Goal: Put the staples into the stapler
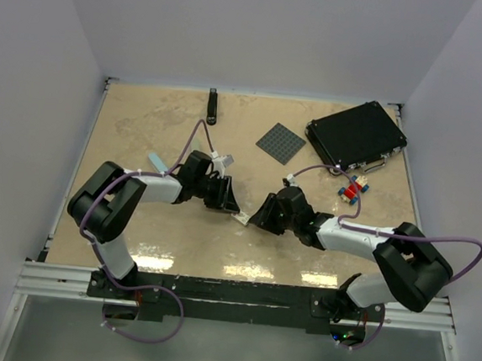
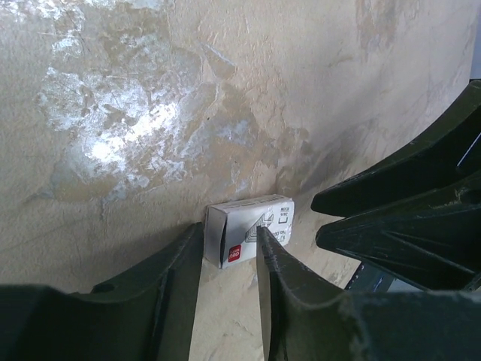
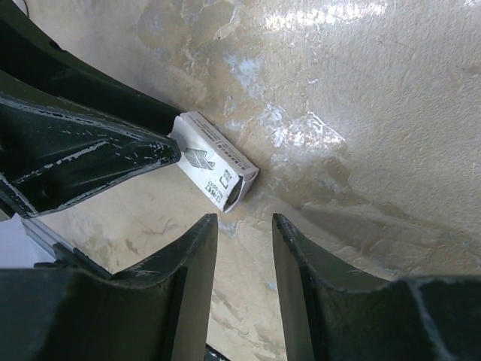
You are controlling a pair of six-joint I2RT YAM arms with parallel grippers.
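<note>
Top external view: 2 grippers meet at the white staples box lying on the table. Left gripper, fingers narrow, reaches one end, grip unclear; right gripper, slightly parted, holds nothing, just beside it.

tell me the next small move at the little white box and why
Probably close the left claw on the small white cardboard staple box: its end lies between those fingertips, flat on the beige table, while the right claw sits short, open.
</note>
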